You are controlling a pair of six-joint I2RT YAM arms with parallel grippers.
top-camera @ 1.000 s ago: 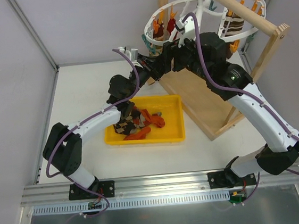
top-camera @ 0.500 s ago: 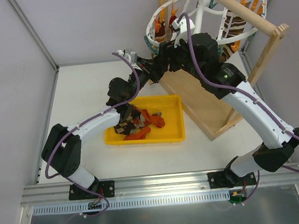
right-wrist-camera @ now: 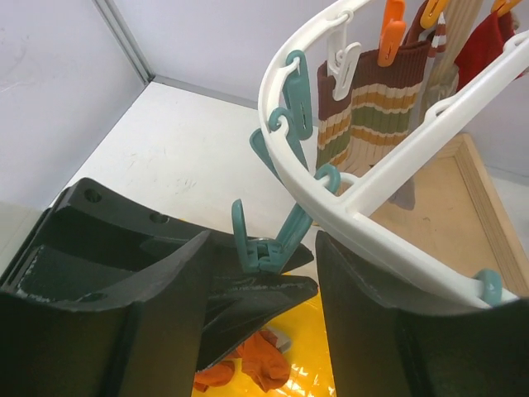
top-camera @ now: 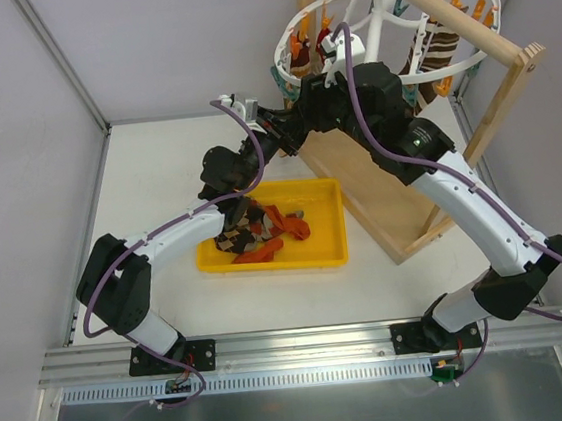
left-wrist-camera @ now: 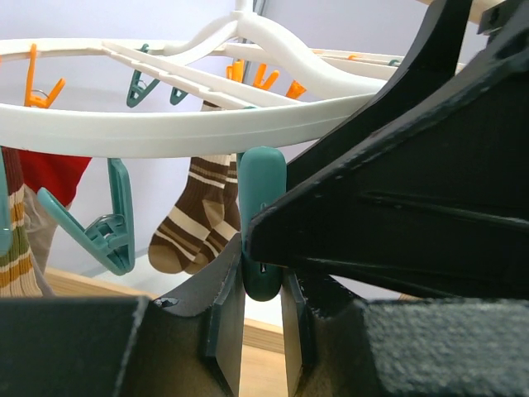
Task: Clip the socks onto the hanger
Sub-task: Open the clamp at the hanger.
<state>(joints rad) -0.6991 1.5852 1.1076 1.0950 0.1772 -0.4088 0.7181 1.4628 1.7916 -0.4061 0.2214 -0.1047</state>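
The hanger [top-camera: 338, 1], a white ring with teal and orange clothespins, hangs from a wooden rod. Striped socks [left-wrist-camera: 194, 223] and a red one [left-wrist-camera: 54, 174] are clipped to it. More socks [top-camera: 263, 227] lie in the yellow tray [top-camera: 326, 251]. My left gripper [left-wrist-camera: 263, 289] is shut on the lower end of a teal clothespin [left-wrist-camera: 263, 190], which the right wrist view shows spread open [right-wrist-camera: 269, 248]. My right gripper [right-wrist-camera: 263, 240] is open, one finger on either side of that clothespin and the left fingertips [right-wrist-camera: 248, 298]. No sock shows between its fingers.
The wooden stand's rod [top-camera: 463, 25] and its base board [top-camera: 379, 190] sit behind and right of the tray. Both arms crowd together under the ring's left rim [top-camera: 281, 70]. Grey walls close in the table's back and left.
My right arm has moved left along the ring toward the left gripper and its jaws have narrowed. The hanger has shifted slightly. The left arm has held still.
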